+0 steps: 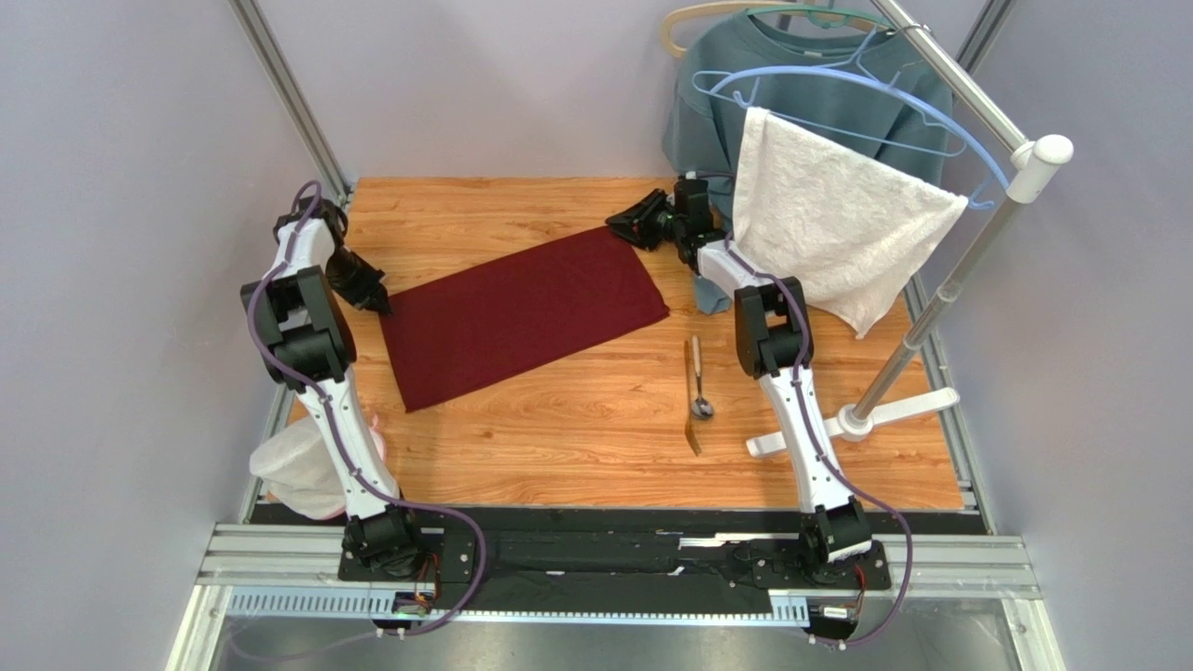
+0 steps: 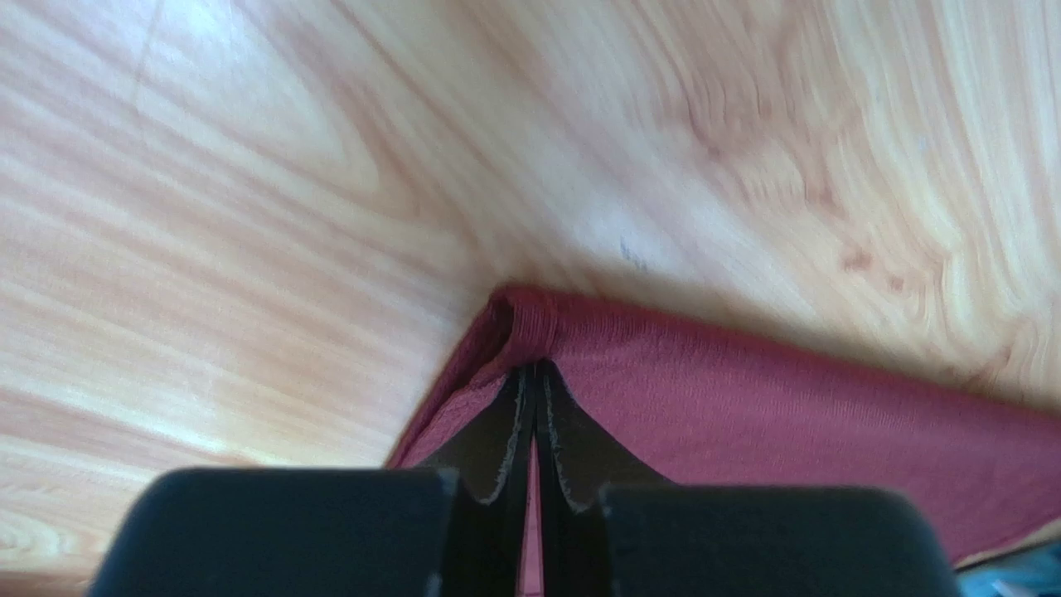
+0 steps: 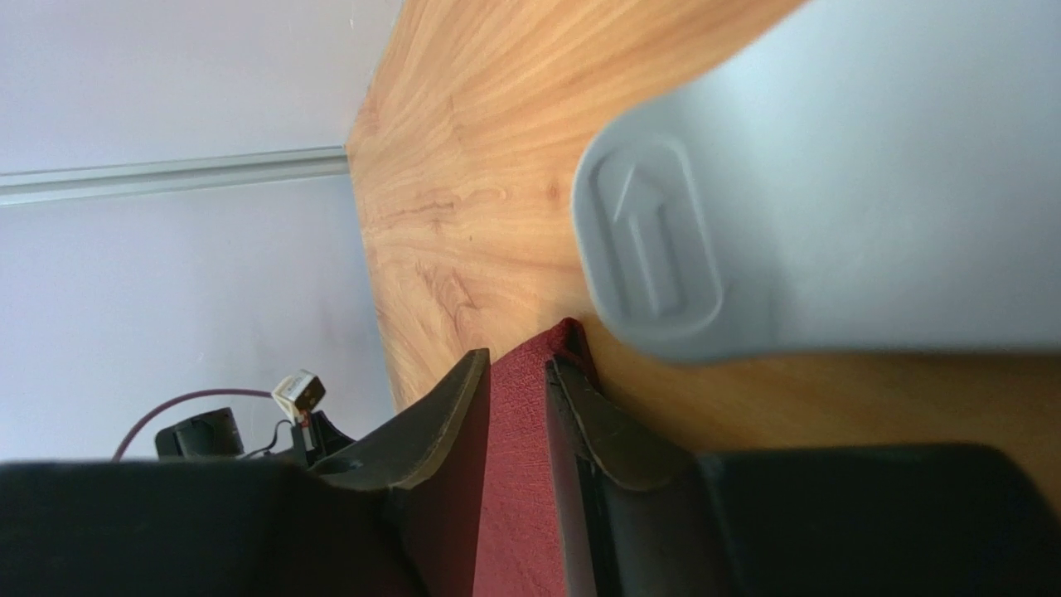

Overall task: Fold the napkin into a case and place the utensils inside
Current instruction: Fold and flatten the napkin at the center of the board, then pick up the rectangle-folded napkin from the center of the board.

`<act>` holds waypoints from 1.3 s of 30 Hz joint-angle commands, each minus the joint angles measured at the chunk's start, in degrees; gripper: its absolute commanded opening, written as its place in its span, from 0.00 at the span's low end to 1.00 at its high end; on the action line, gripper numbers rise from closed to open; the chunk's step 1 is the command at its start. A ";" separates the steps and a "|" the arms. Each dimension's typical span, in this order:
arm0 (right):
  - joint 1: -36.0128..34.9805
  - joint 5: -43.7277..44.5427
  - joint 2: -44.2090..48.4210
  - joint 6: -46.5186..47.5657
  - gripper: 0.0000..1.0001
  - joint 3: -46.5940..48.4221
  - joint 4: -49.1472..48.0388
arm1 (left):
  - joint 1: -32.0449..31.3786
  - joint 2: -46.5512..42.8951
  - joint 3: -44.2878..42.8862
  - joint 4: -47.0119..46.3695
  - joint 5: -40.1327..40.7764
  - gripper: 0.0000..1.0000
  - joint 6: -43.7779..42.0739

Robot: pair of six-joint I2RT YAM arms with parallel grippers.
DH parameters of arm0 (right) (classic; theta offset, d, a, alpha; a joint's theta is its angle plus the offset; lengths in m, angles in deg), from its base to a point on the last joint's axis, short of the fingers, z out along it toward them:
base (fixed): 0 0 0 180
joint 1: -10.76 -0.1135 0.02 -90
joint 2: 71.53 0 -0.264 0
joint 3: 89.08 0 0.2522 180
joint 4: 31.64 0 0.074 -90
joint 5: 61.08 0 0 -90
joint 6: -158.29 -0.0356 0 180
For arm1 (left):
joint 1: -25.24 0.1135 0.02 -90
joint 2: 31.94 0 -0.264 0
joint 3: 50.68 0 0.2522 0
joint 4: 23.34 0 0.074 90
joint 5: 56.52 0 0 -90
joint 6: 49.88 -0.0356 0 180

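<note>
The maroon napkin (image 1: 525,315) lies flat on the wooden table (image 1: 588,420) as a long slanted rectangle. My left gripper (image 1: 367,287) is at its left end. In the left wrist view the fingertips (image 2: 513,411) are pressed together at the hemmed corner of the napkin (image 2: 772,398). My right gripper (image 1: 628,224) is at the far right corner. There its fingers (image 3: 436,417) stand apart with the napkin (image 3: 511,498) showing between them. The silver spoon (image 1: 696,378) lies to the right of the napkin, with the golden-brown piece (image 1: 692,436) just left of it.
A clothes rack (image 1: 952,280) stands at the right, carrying a white towel (image 1: 840,224), a grey-blue sweatshirt (image 1: 784,70) and hangers. Its base (image 1: 854,420) lies beside the right arm. A white bundle (image 1: 301,469) sits at the table's left edge. A pale grey plastic piece (image 3: 810,187) looms near the right wrist.
</note>
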 commanded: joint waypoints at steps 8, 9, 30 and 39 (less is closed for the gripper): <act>-5.67 3.49 21.54 27.14 0.54 -12.69 25.22 | -11.25 -36.05 25.09 -11.01 -4.92 0.28 -7.22; -6.81 6.97 22.17 30.48 0.56 -12.52 30.29 | -13.55 -40.07 27.40 -11.89 -5.71 0.29 -7.66; -10.68 32.15 21.30 64.88 0.71 -6.81 52.14 | -32.73 -52.69 43.68 -15.59 -7.12 0.28 -11.80; -11.91 29.15 20.07 62.42 0.64 -13.22 48.36 | -32.73 -47.77 41.23 -18.40 -12.05 0.28 -9.60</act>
